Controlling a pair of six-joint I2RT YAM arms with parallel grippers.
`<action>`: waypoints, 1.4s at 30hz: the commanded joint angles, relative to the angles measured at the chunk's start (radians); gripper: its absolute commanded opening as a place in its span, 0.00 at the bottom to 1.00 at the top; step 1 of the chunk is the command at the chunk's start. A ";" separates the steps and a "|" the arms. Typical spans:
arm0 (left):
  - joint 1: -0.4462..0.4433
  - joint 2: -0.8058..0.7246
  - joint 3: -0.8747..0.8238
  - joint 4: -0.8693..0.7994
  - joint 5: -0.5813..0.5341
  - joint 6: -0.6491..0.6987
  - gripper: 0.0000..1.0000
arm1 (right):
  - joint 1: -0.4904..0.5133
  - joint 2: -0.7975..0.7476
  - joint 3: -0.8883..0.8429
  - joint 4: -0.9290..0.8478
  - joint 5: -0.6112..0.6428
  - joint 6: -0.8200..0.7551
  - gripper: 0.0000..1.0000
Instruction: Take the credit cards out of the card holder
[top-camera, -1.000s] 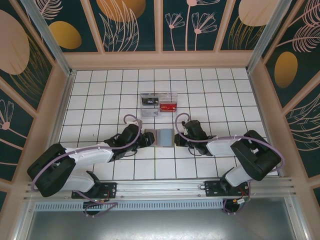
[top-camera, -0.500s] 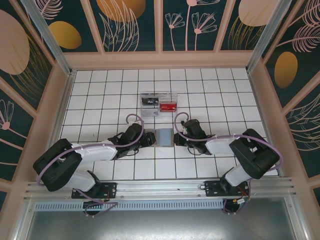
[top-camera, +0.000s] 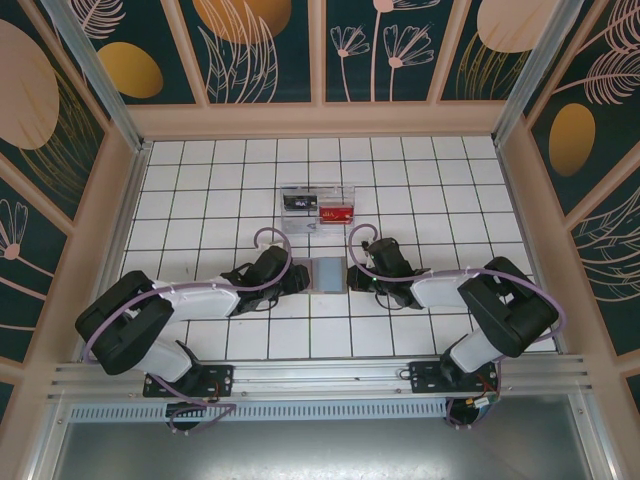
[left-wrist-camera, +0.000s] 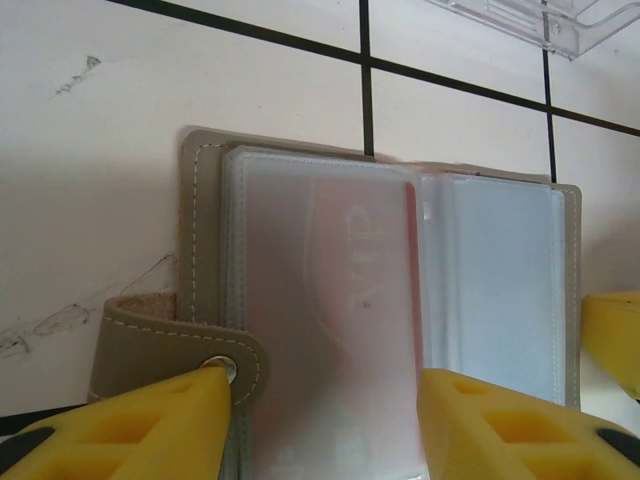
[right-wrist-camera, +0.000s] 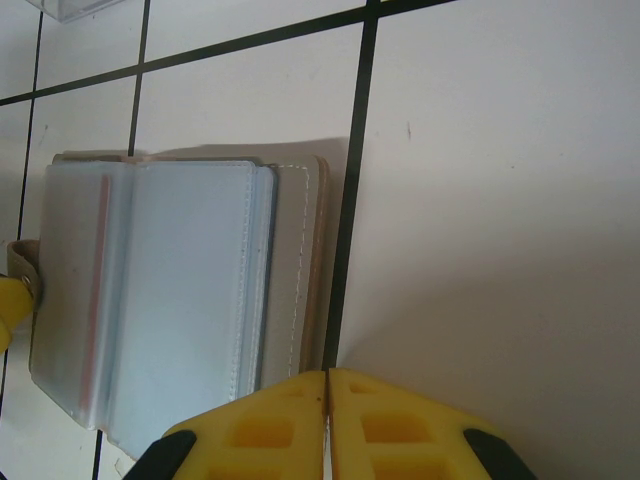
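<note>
The grey card holder (top-camera: 328, 272) lies open on the tiled floor between both grippers. In the left wrist view its clear sleeves (left-wrist-camera: 330, 300) show a pinkish credit card (left-wrist-camera: 365, 270) with faint lettering inside the left sleeve, and the side tab (left-wrist-camera: 180, 345) with its snap lies at the left. My left gripper (left-wrist-camera: 325, 425) is open, one yellow finger by the tab, the other near the fold. My right gripper (right-wrist-camera: 328, 420) is shut, its tips at the right edge of the holder (right-wrist-camera: 295, 270). From above, the left gripper (top-camera: 300, 276) and the right gripper (top-camera: 352, 275) flank the holder.
A clear plastic tray (top-camera: 318, 208) stands less than one tile behind the holder, with a red card (top-camera: 337, 212) and a dark card (top-camera: 298, 206) in it. Its corner shows in the left wrist view (left-wrist-camera: 530, 20). Wooden walls surround the floor.
My left gripper has hardly moved sideways, and about as much of the holder shows from above as before. The right gripper has hardly moved.
</note>
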 joint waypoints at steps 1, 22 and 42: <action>-0.009 0.021 0.022 -0.002 0.016 0.001 0.53 | -0.004 0.026 0.024 -0.005 -0.017 0.001 0.10; -0.048 0.063 0.076 0.049 0.098 0.029 0.55 | -0.003 0.046 0.036 -0.009 -0.024 -0.002 0.10; -0.051 -0.042 0.020 -0.071 -0.029 -0.012 0.56 | -0.003 0.056 0.041 -0.011 -0.023 -0.004 0.10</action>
